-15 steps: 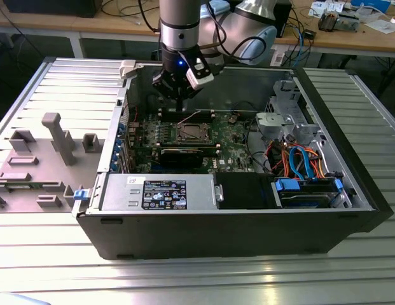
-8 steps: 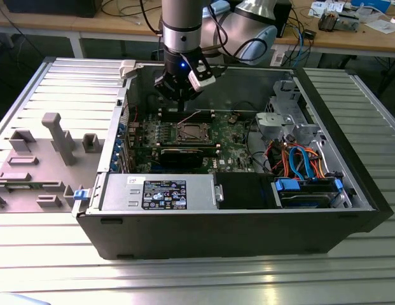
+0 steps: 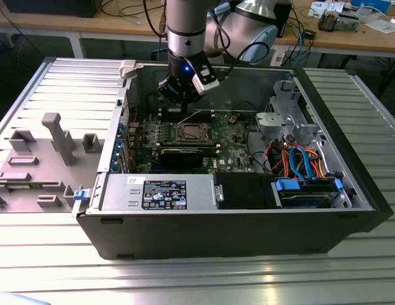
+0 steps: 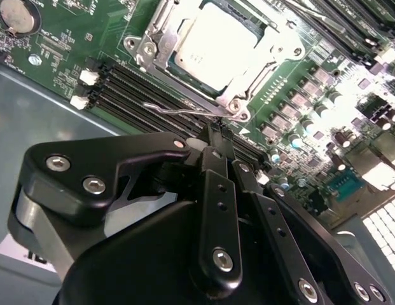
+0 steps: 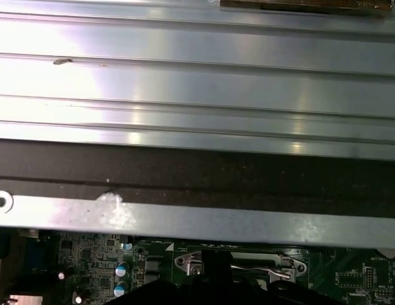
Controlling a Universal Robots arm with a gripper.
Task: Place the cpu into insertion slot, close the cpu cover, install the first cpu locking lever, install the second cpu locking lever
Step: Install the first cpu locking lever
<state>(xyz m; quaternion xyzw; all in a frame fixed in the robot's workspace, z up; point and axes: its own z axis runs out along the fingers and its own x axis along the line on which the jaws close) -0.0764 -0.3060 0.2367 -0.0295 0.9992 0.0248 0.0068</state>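
**The chip sits in its socket, the gripper hangs close by**

We see the open computer case (image 3: 248,216) lying on a ribbed metal table (image 3: 184,279). The green motherboard (image 3: 232,149) lies deep inside the case, with tall case walls all around it, so there is little room at the sides. The way in from above is open.

The cpu (image 4: 213,47) lies flat in the insertion slot (image 4: 160,25), near the middle of the motherboard. The cpu cover (image 4: 248,73) is down around the chip, and the silver top shows through its window. A thin wire locking lever (image 4: 178,109) sticks out just beside the slot, on the side nearest the gripper.

The gripper (image 4: 213,130) hangs just above the motherboard, near that lever. Its two black fingers (image 4: 217,184) sit pressed close together with nothing between them. We cannot tell if the tips touch the lever.

In the first wrist view the gripper hides part of the slot. In the second wrist view bright glare washes out the motherboard parts past the slot.

A black and white label (image 3: 164,194) sits on the grey box (image 3: 156,192) at the front of the case. Its print is too small for us to read.
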